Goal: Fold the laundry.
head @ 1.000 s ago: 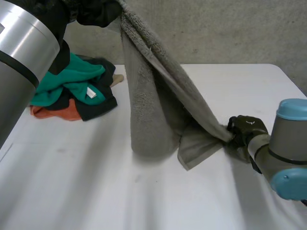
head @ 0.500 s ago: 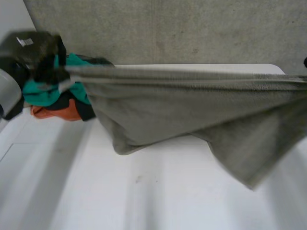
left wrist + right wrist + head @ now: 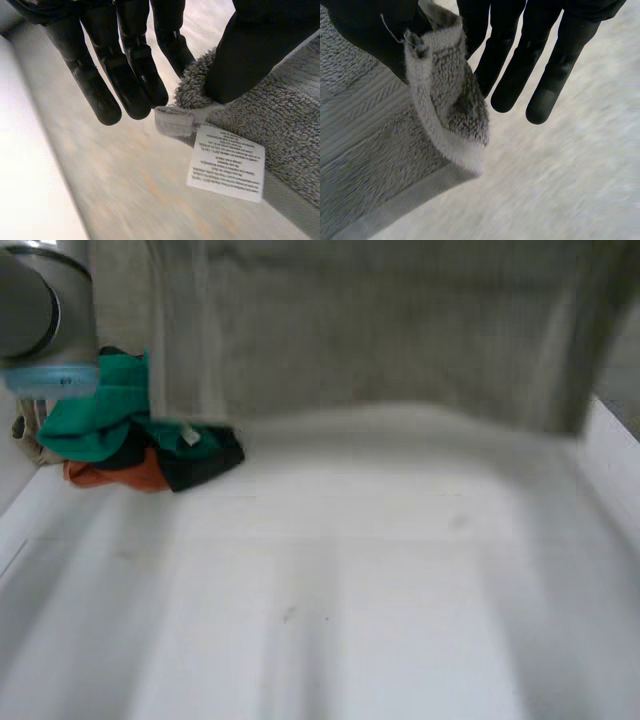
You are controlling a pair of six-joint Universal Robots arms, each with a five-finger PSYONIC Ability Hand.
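1. Now the grey towel (image 3: 380,330) hangs spread wide above the far part of the white table (image 3: 350,620). Its lower hem is near the surface, but I cannot tell whether it touches. I judge the step to be laying it flat for a first fold.
2. To do that well, hold both top corners level and taut and set the hem down first. Then draw the cloth toward the near edge so it lands smooth, clear of the pile of clothes (image 3: 130,440) at the left.
3. Left hand (image 3: 125,75): thumb and straight fingers pinch the corner bearing the white label (image 3: 226,163), and the towel runs off beside the thumb.
4. Right hand (image 3: 520,65): the thumb pinches the other corner against straight fingers, with the cloth bunched there beside the palm.
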